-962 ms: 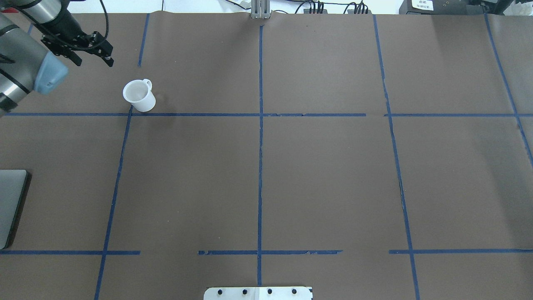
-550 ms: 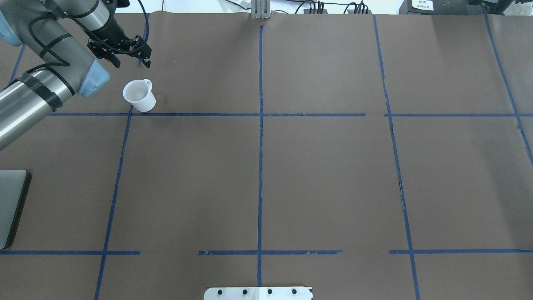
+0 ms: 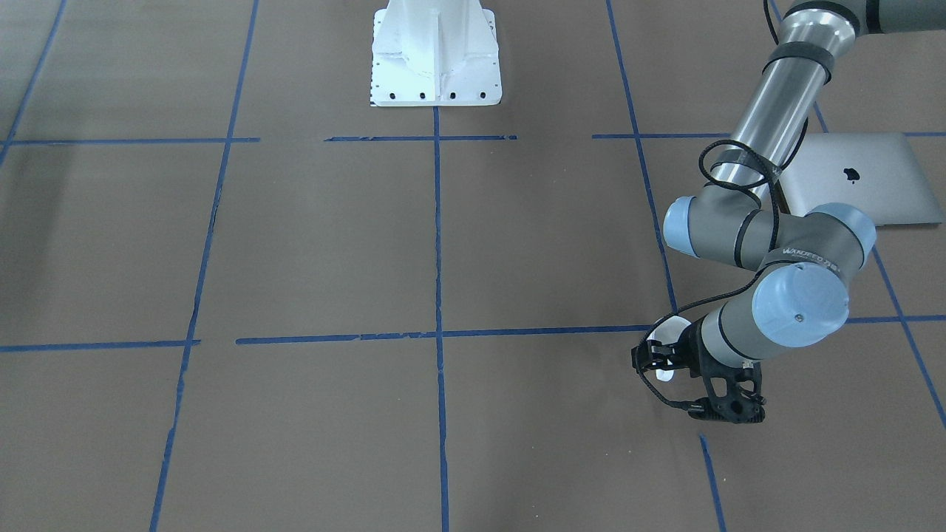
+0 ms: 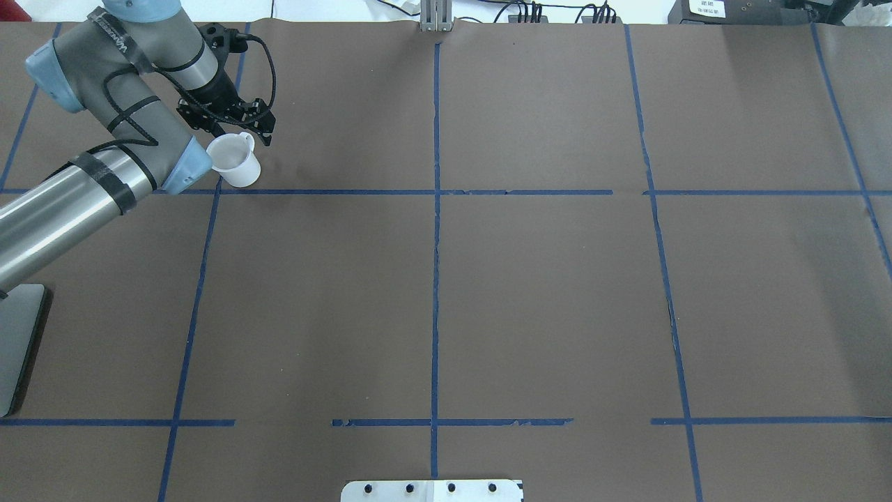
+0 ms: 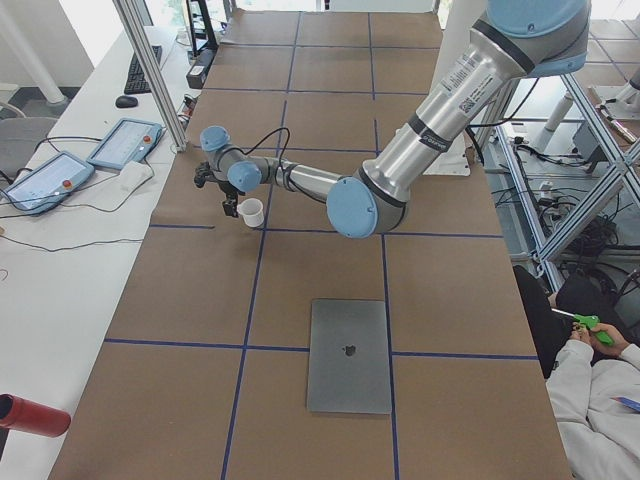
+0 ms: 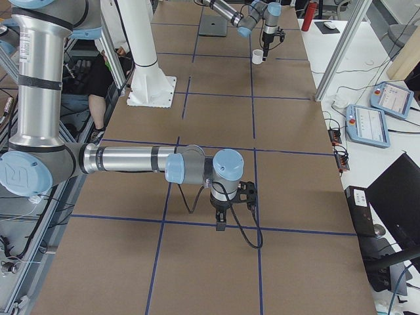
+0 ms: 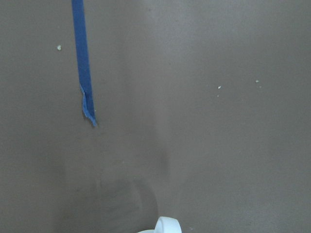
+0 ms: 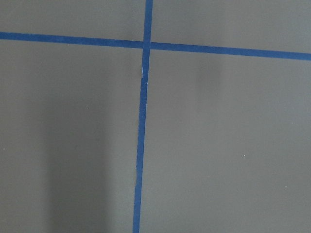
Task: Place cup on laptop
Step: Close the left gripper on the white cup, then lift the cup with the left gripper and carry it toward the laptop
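While the overhead view cuts the laptop [image 5: 350, 375] to a sliver at its left edge, the exterior left view shows all of it: lid shut, flat on the brown table cover [image 4: 543, 293], black logo at centre, well apart from the cup [image 4: 235, 164].

Cup stands upright on the cover, just beyond a blue tape line [image 4: 348, 192], far-left part of the table. Not on the laptop.

Left gripper [image 4: 234, 131]: fingers spread wide, hanging over the cup's far rim and handle. Contact cannot be told.

Front-facing view: the left wrist and gripper body cover most of the cup, and only bits of white show. Left wrist camera: only the handle's top at the lower edge, plus a torn tape end.

Right gripper [image 6: 220, 222] appears solely in the exterior right view, pointing down. Its fingers are spread wide. Right wrist camera: a tape crossing, no fingers.

White pedestal [image 3: 434, 59] at the robot's side. Two teach pendants [image 5: 125, 143] on the bench past the far edge.

Cup: small, white, tapering to its base, loop handle facing away from the robot.
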Controlling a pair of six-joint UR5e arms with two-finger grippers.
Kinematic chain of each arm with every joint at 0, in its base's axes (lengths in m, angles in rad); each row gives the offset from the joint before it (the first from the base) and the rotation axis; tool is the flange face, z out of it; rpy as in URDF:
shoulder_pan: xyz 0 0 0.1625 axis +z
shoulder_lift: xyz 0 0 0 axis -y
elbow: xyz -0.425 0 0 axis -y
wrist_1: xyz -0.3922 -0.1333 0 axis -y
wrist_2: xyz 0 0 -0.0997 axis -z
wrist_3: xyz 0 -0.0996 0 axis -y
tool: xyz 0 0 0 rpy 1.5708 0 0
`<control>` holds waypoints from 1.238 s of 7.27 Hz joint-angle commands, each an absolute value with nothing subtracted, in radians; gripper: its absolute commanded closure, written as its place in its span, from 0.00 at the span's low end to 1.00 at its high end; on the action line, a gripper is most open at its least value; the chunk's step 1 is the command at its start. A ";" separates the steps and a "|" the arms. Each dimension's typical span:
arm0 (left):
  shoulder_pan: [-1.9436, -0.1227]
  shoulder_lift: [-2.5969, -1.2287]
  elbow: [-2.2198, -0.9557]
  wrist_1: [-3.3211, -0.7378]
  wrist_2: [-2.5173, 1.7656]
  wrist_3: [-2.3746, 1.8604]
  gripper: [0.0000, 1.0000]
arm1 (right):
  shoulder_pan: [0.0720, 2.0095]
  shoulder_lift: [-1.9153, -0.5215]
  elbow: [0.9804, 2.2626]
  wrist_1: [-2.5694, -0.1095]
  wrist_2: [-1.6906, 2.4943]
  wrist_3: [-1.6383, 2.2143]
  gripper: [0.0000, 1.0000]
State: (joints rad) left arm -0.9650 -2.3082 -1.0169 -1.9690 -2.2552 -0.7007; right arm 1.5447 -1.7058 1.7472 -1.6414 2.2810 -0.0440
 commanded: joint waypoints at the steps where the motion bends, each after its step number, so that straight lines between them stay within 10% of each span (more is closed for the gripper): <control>1: -0.956 -2.310 -1.006 -1.962 -2.258 -0.684 0.75 | 1.545 -1.706 1.747 -1.641 2.281 -0.044 0.00; 2: -0.957 -2.313 -1.008 -1.954 -2.263 -0.681 0.99 | 1.545 -1.706 1.747 -1.641 2.281 -0.043 0.00; 6: -1.023 -2.313 -1.026 -1.901 -2.317 -0.680 1.00 | 1.545 -1.706 1.747 -1.641 2.281 -0.043 0.00; 9: -1.155 -2.190 -1.356 -1.445 -2.313 -0.414 1.00 | 1.545 -1.706 1.747 -1.641 2.281 -0.044 0.00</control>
State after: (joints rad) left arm -1.0966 -2.2615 -1.1883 -1.6442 -2.3151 -0.5298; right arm 1.5447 -1.7058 1.7472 -1.6409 2.2810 -0.0439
